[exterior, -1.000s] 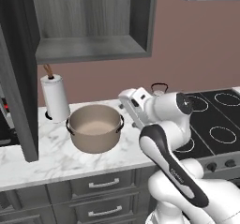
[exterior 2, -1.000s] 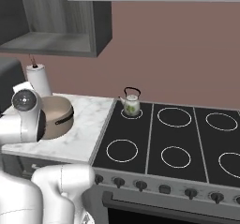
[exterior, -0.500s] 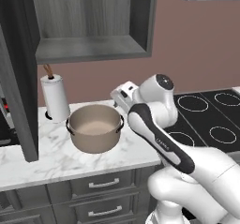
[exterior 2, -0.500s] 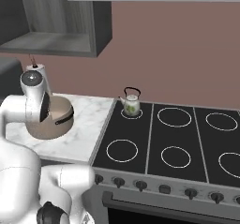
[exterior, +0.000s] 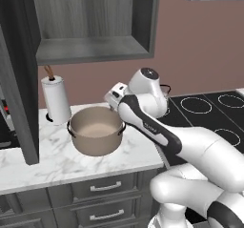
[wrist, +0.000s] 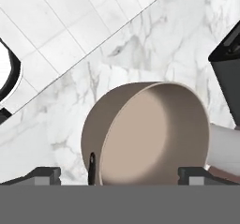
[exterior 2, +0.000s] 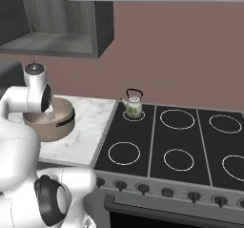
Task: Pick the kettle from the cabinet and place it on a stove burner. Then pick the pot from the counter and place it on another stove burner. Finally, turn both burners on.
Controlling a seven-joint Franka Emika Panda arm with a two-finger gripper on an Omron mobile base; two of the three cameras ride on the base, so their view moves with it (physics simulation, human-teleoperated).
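Kettle (exterior 2: 133, 106) is done: you can see it sitting on the back-left burner (exterior 2: 134, 114) of the stove, cabinet (exterior: 95, 26) open and bare. Left for you: the pot (exterior: 96, 135), on the counter (exterior: 57, 160) at about 9 o'clock from the stove beside the towel roll (exterior: 56, 105), then both knobs. Your arm is folded over toward the pot, wrist bent down, gripper (wrist: 119, 174) above it with jaws spread wide, holding nothing.

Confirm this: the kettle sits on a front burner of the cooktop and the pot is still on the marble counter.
Not quite: in the right base view the kettle sits on a back burner, by the wall. The pot is on the marble counter, as stated.
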